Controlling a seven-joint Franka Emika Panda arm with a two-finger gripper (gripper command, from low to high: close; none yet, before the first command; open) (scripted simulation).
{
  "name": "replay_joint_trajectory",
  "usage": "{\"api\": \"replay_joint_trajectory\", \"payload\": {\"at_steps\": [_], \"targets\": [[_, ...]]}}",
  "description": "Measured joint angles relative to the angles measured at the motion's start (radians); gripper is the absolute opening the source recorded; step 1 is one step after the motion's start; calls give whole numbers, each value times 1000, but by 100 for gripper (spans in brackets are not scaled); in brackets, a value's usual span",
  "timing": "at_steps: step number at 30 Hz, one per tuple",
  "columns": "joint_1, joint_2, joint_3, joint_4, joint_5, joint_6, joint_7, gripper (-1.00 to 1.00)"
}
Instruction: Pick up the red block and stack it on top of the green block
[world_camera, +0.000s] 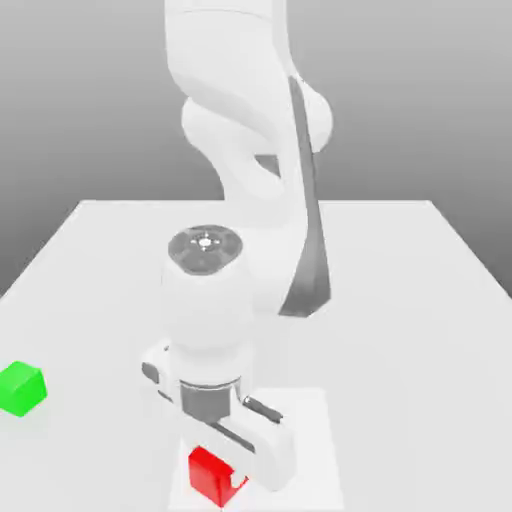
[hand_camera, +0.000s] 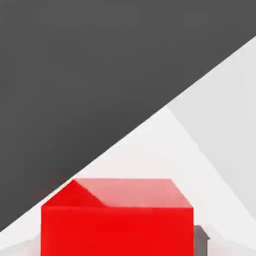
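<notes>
Red block (world_camera: 212, 472) sits at the near edge of the desk (world_camera: 400, 300), directly under the end effector (world_camera: 232, 462), whose fingers bracket it; whether they are clamped or merely alongside cannot be told. Judgement: confirm a centred, square grip before lifting, then raise straight up, since the near desk edge leaves little margin. Green block (world_camera: 22, 388) rests well apart toward the exterior view's left, near that side edge. Farther back, the desk offers open room around the arm.

Bright, even light; soft shadow under the arm (world_camera: 240, 150)
</notes>
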Motion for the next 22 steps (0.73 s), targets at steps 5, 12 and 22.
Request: {"api": "replay_joint_trajectory", "payload": {"at_steps": [5,12,22], "targets": [[-59,-131,-41,-19,31,-114,-69,-100],[-305,-202,-225,-34,74,-171,-282,-100],[-445,-61,-256,-14,179,-55,-442,100]]}}
